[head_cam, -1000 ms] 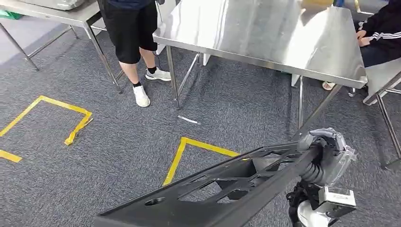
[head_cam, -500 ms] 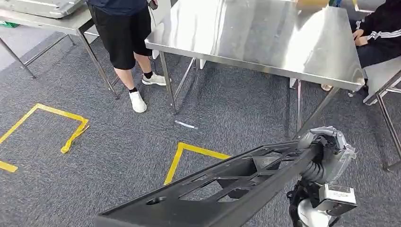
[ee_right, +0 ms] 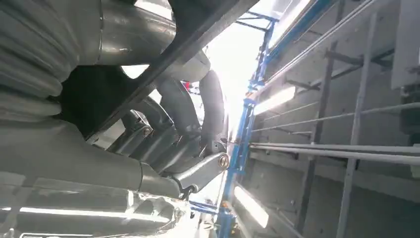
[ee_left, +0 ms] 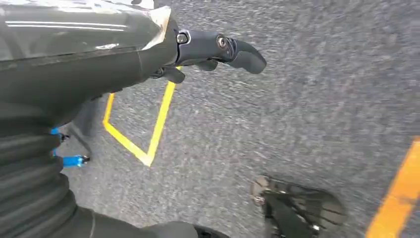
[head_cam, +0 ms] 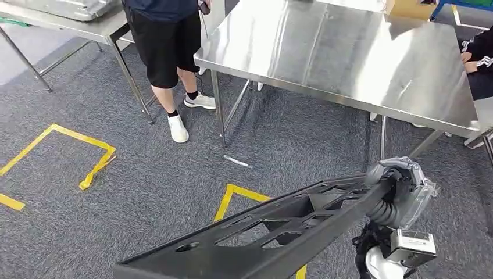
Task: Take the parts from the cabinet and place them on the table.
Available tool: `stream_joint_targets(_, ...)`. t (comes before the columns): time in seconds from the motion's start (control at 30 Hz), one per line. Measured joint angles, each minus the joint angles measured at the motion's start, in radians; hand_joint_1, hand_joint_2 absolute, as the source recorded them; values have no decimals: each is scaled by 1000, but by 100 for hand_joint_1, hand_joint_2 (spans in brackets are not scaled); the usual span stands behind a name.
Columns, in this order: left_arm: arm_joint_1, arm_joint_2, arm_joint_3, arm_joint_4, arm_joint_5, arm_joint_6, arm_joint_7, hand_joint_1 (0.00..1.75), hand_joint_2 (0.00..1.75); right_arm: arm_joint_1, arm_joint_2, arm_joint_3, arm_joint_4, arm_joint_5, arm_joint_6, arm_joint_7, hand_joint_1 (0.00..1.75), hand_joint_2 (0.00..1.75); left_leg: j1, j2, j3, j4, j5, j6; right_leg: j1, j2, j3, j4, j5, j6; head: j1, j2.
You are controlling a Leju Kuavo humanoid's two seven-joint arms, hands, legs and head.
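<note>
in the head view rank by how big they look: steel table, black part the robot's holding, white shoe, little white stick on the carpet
1. Steel table and black part: similar; the part sits nearer the camera in the right hand, so I will not rank them.
2. White shoe.
3. White stick.

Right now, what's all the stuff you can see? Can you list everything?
Black part: one, long flat frame with cut-out holes, held low in front.
Steel table: one, shiny silver, ahead.
Second table: one, grey, far left.
Tape marks: several, yellow, on the grey carpet.
Small stick: one, white, on the carpet near the steel table's leg.
Cardboard box: one, brown, at the steel table's far edge.
Standing person: one, black shorts, white shoes.
Seated person: one, dark sleeve, far right.
Right hand: grips the part's end.
Left hand: hangs over the carpet.
</note>
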Motion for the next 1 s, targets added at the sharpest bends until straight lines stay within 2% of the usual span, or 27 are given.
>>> stream_joint_targets(0.03,-2,1,0,0,0,0,0,0,175,-2,0,1,0,0,0,3,175,175,-1,-3,-4,-4,-8,-7,11,0,10,-8,-17,-26,0,0)
stream_joint_targets(0.07,-2,0,0,0,0,0,0,0,175,-1,0,0,0,0,0,3,175,175,1,-1,-3,-10,-12,-14,13,2,20,-11,-8,-36,-2,0)
stream_joint_targets(0.13,-3,-2,1,0,1,1,0,0,175,-5,0,-1,-1,0,0,3,175,175,3,3,6,8,-9,-17,9,6,35,-17,-19,-51,-2,0)
stream_joint_targets(0.17,-4,-2,1,0,1,1,0,0,175,-3,0,-1,-2,0,0,3,175,175,5,7,-18,48,-2,-23,-1,7,52,-25,-26,-58,-2,0)
stream_joint_targets(0.2,-5,-2,1,0,2,2,0,0,175,-5,1,-1,-2,0,0,3,175,175,5,10,-58,119,7,-30,-1,5,69,-28,-35,-72,-3,0)
stream_joint_targets(0.23,-5,-2,1,0,2,2,0,0,175,-7,2,0,-2,0,0,3,175,175,8,12,-109,190,-2,-37,-1,4,80,-30,-45,-79,-3,0)
stream_joint_targets(0.27,-4,-2,2,0,3,2,0,0,175,-8,3,0,-2,0,0,4,175,175,11,14,-164,257,-30,-43,-1,4,91,-30,-55,-80,-5,0)
stream_joint_targets(0.33,-1,-2,2,0,4,2,0,0,175,-8,3,1,-2,0,0,5,175,175,18,17,-246,317,-89,-52,-2,6,117,-30,-78,-78,-5,0)
stream_joint_targets(0.37,0,-2,3,0,4,2,-1,0,175,-8,3,1,-2,0,0,5,175,175,21,18,-267,304,-93,-54,-3,8,134,-30,-91,-76,-5,0)
stream_joint_targets(0.4,0,0,5,0,4,2,-1,0,175,-8,3,1,-2,-1,0,5,175,175,23,19,-270,268,-75,-55,-5,9,152,-30,-104,-73,-5,0)
stream_joint_targets(0.43,0,1,5,0,4,2,-2,0,175,-8,3,1,-2,-1,0,6,175,175,24,22,-260,198,-21,-54,-7,9,174,-30,-121,-69,-5,0)
stream_joint_targets(0.5,3,2,6,1,4,1,-2,0,175,-9,3,2,-1,-2,0,6,175,175,22,27,-244,51,156,-48,-6,9,201,-30,-152,-57,-7,0)
stream_joint_targets(0.53,4,2,7,1,5,1,-2,0,175,-9,3,3,1,-3,0,7,175,175,20,28,-243,56,138,-40,-1,14,207,-32,-167,-49,-12,0)
stream_joint_targets(0.57,1,3,7,1,5,1,-2,0,175,-12,3,4,1,-3,0,8,175,175,14,24,-227,54,138,-34,0,10,215,-46,-179,-42,-4,0)
stream_joint_targets(0.6,2,2,8,1,8,1,-2,0,175,-13,3,5,1,-3,0,9,175,175,15,22,-225,39,142,-26,0,11,242,-35,-169,-30,-6,0)
stream_joint_targets(0.63,2,2,8,2,8,2,-3,0,175,-14,3,6,1,-5,0,8,175,175,14,24,-210,39,144,-18,2,11,245,-41,-161,-21,-5,0)
stream_joint_targets(0.67,1,2,8,1,8,2,-3,0,175,-17,2,6,1,-5,-2,8,175,175,18,20,-189,32,142,-10,2,10,232,-19,-163,-18,-5,0)
stream_joint_targets(0.7,1,2,8,1,8,2,-3,0,175,-19,1,7,2,-6,-2,8,175,175,15,21,-173,30,133,-1,0,9,209,43,-150,-14,-5,0)
stream_joint_targets(0.73,-1,2,8,1,8,2,-3,0,175,-23,1,8,2,-8,-2,9,175,175,14,20,-163,30,122,8,0,9,158,122,-151,-16,-5,0)
stream_joint_targets(0.77,-3,3,8,1,9,2,-3,0,175,-23,0,8,3,-9,-2,9,175,175,14,17,-154,30,111,11,1,9,100,194,-172,-24,-5,0)
stream_joint_targets(0.8,-3,3,8,1,10,2,-3,0,175,-22,-3,8,3,-9,-2,9,175,175,13,14,-143,30,98,13,2,9,51,240,-208,-33,-4,0)
stream_joint_targets(0.83,-2,3,8,1,10,1,-3,0,175,-22,-3,8,3,-9,-2,9,175,175,11,10,-130,30,85,13,2,9,14,260,-250,-41,-5,0)
stream_joint_targets(0.87,0,3,8,1,10,2,-3,0,175,-22,-3,8,4,-9,-2,9,175,175,10,6,-110,30,71,13,1,9,-10,249,-274,-42,-5,0)
stream_joint_targets(0.9,0,3,8,1,10,2,-2,0,175,-22,-3,9,4,-9,-2,9,175,175,9,4,-92,30,58,13,1,9,-18,215,-273,-38,-5,0)
stream_joint_targets(0.93,0,3,8,1,10,3,-1,0,175,-22,-4,9,4,-10,-2,10,175,175,8,2,-69,30,46,12,1,9,-16,155,-244,-26,-4,0)
stream_joint_targets(0.97,0,3,8,1,10,5,2,0,175,-22,-6,9,5,-12,0,13,175,175,7,0,-48,29,29,10,2,9,-12,77,-167,-7,-5,0)
stream_joint_targets(1.0,1,3,8,2,10,10,6,0,175,-21,-7,10,6,-16,1,15,175,175,8,3,-49,25,15,8,6,-4,-10,26,-52,6,-5,0)
